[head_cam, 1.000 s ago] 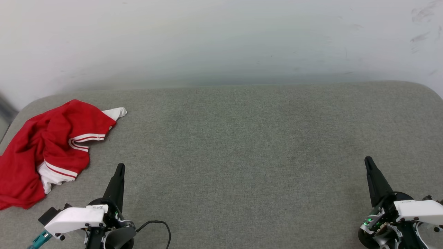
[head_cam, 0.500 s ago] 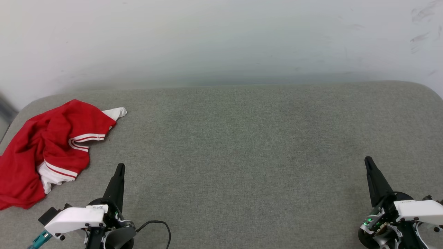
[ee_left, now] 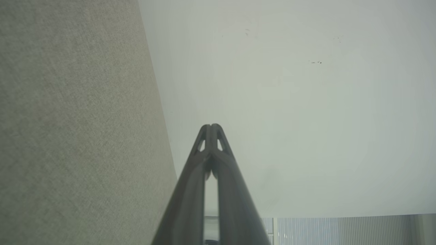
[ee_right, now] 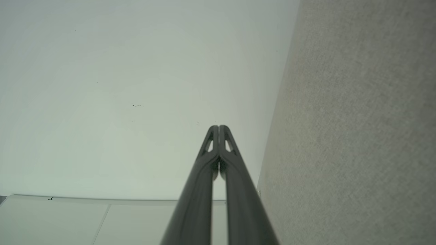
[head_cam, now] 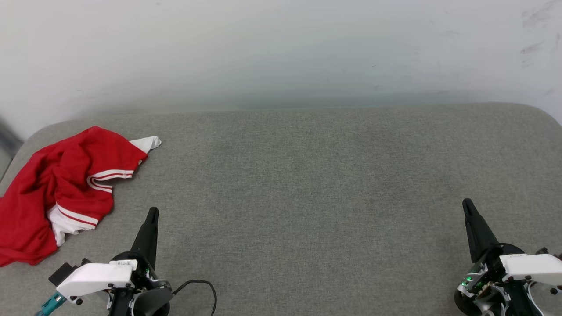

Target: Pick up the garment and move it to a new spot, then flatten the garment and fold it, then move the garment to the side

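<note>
The garment (head_cam: pixel 52 184), red with white sleeves and red-white striped trim, lies crumpled at the far left of the grey fabric surface (head_cam: pixel 307 184) in the head view. My left gripper (head_cam: pixel 152 212) hovers at the lower left, a short way right of the garment and apart from it, shut and holding nothing. At the lower right, far from the garment, my right gripper (head_cam: pixel 466 203) is also shut and holds nothing. Each wrist view shows its own fingertips pressed together: left gripper (ee_left: pixel 211 126), right gripper (ee_right: pixel 218 127).
A pale wall (head_cam: pixel 281 52) rises behind the surface's far edge. A black cable (head_cam: pixel 202 285) loops beside my left wrist. The surface has rounded corners at the far left and far right.
</note>
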Robot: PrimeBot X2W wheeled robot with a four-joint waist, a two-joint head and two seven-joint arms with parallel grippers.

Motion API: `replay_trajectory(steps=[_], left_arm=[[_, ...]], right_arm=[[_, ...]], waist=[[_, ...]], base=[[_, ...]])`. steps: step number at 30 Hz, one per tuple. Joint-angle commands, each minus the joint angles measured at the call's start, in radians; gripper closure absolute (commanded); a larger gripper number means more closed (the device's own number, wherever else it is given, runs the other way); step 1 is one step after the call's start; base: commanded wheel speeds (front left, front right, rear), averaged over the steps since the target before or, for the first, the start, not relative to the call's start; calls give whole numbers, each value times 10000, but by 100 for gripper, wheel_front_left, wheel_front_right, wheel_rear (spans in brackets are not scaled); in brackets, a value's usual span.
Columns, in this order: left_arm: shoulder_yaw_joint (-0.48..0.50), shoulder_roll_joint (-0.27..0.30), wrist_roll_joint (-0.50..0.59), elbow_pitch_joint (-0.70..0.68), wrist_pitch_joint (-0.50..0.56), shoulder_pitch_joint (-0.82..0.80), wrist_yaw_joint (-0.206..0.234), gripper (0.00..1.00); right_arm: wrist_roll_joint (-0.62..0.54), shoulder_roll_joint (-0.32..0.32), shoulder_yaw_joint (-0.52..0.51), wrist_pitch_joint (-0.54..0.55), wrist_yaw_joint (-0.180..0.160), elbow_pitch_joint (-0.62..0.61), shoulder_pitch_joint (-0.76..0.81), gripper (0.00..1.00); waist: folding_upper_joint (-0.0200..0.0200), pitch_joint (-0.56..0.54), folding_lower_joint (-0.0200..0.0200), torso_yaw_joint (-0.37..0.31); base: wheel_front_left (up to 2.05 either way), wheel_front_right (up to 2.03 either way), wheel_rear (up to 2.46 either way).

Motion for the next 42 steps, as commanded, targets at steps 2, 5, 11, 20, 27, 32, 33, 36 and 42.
replay_trajectory(steps=[2,5,11,20,27,32,33,36,42], left_arm=[[26,-17,15,5,12,-76,-30,100],[26,-17,15,5,12,-76,-30,100],[-67,-24,58,167,-103,237,5,0],[-94,-22,398,-139,-558,449,2,0],[120,-20,1047,-322,-880,610,-1,0],[382,-19,1655,-365,-1095,687,-2,0],[475,-17,1758,-377,-1135,684,-3,0],[794,-17,2265,-477,-1256,654,-4,0],[1412,-17,3410,-739,-1487,485,121,0]], right_arm=[[-41,47,6,1,0,7,-107,100],[-42,47,6,1,0,7,-107,100],[-63,2,73,-95,0,208,229,0],[-579,5,280,-553,0,156,333,0],[-1556,7,142,-876,0,191,295,0],[-2570,8,-51,-1092,0,-21,244,0],[-2777,8,-41,-1131,0,-69,235,0],[-3528,8,-49,-1257,0,-293,195,0],[-5562,9,183,-1487,1,-1079,102,0]], waist=[[0,0,0,0],[0,0,0,0],[0,5,0,0],[0,22,0,-5],[0,23,0,-7],[0,28,0,-16],[0,33,0,-18],[0,51,0,-23],[0,115,0,-34]], base=[[0,0,0],[0,0,0],[0,0,0],[0,0,0],[0,0,0],[0,0,0],[0,0,0],[0,0,0],[0,0,0]])
